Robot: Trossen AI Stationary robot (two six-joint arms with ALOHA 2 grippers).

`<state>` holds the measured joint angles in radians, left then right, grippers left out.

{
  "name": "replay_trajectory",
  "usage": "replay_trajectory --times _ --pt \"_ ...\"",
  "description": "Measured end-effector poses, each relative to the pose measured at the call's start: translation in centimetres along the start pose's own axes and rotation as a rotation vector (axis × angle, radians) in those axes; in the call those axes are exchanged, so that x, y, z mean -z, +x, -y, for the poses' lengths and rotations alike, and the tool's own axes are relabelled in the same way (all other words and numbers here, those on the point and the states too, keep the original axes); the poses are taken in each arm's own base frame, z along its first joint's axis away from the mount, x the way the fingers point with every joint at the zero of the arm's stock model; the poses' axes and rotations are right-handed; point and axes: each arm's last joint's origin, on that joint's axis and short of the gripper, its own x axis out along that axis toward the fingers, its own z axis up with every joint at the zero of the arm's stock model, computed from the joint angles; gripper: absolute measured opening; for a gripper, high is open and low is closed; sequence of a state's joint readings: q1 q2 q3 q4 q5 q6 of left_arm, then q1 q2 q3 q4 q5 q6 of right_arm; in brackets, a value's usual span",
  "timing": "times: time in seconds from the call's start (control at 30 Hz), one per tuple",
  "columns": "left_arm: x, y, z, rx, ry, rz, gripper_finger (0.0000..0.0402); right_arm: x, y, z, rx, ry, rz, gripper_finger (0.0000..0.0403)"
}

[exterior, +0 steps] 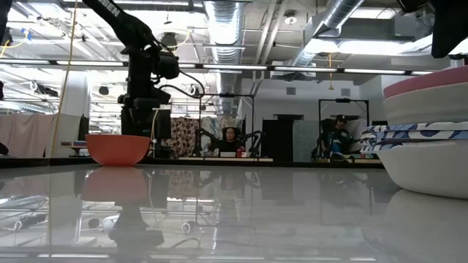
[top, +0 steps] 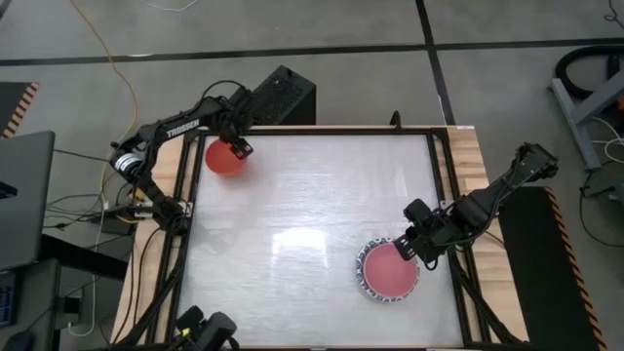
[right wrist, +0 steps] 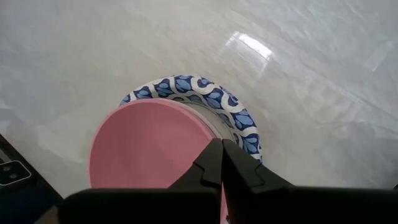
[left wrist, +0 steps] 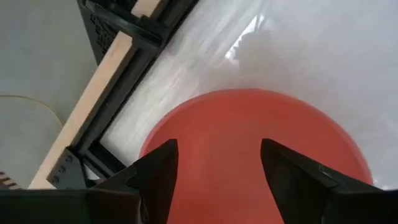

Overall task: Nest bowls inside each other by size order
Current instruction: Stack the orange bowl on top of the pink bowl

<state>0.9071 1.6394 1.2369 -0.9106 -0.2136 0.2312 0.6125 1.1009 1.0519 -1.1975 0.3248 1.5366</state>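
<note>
The left gripper (top: 238, 146) hangs over the red bowl (top: 225, 157) at the table's (top: 292, 214) far left corner, its 2 fingers (left wrist: 155, 177) spread wide above the bowl's inside, holding nothing. The right gripper (top: 408, 250) sits at the near right, fingers pressed together over the pink bowl (top: 390, 272), which tops a nested stack; a blue-patterned rim (right wrist: 233, 115) shows around it. In the low view, white bowls (exterior: 428, 157) lie beneath the pink one.
</note>
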Motion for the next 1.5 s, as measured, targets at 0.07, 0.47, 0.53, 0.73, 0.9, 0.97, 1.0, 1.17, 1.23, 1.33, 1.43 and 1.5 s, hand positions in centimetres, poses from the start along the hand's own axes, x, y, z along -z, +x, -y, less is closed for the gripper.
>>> replay_trajectory --times 0.07,0.47,0.53,0.73,0.9,0.97,1.0,1.17,1.23,1.33,1.43,1.5 --pt "-0.1 0.0 -0.1 -0.019 0.031 0.004 0.0219 0.0 0.0 0.0 0.000 0.000 0.000 0.0026" --pt "0.0 0.4 -2.0 0.011 0.049 0.052 0.0219 0.0 0.0 0.0 0.001 0.001 0.016 0.0026" --pt "0.1 0.4 -2.2 0.011 0.049 0.051 0.0219 0.0 0.0 0.0 0.001 0.001 0.016 0.0026" --pt "0.0 0.5 -2.5 0.008 0.079 0.062 0.0219 -0.1 0.0 0.0 0.001 0.001 0.018 0.0026" --pt "-0.1 1.1 -2.3 0.044 0.104 0.055 0.0211 -0.1 0.0 0.0 0.001 0.001 0.026 0.0026" --pt "-0.1 2.1 -2.1 0.065 0.110 0.010 0.0205 -0.1 0.0 0.0 0.001 0.003 0.026 0.0026" --pt "-0.2 2.6 -2.0 0.065 0.101 -0.007 0.0203 -0.1 0.0 0.0 0.000 0.004 0.026 0.0026" --pt "-0.2 4.6 -1.7 0.085 0.095 -0.082 0.0194 -0.1 0.0 0.0 -0.001 0.008 0.025 0.0026" --pt "-0.2 5.1 -1.5 0.095 0.098 -0.108 0.0183 -0.1 0.0 0.0 -0.001 0.008 0.024 0.0026" --pt "0.0 5.1 -1.4 0.106 0.102 -0.128 0.0150 -0.1 0.0 0.0 -0.001 0.008 0.024 0.0026" --pt "0.1 5.1 -1.3 0.118 0.086 -0.139 0.0099 -0.1 0.0 0.0 0.000 0.008 0.024 0.0026" --pt "0.3 5.0 -1.2 0.146 0.066 -0.156 0.0061 -0.1 0.0 0.0 0.000 0.009 0.024 0.0026"
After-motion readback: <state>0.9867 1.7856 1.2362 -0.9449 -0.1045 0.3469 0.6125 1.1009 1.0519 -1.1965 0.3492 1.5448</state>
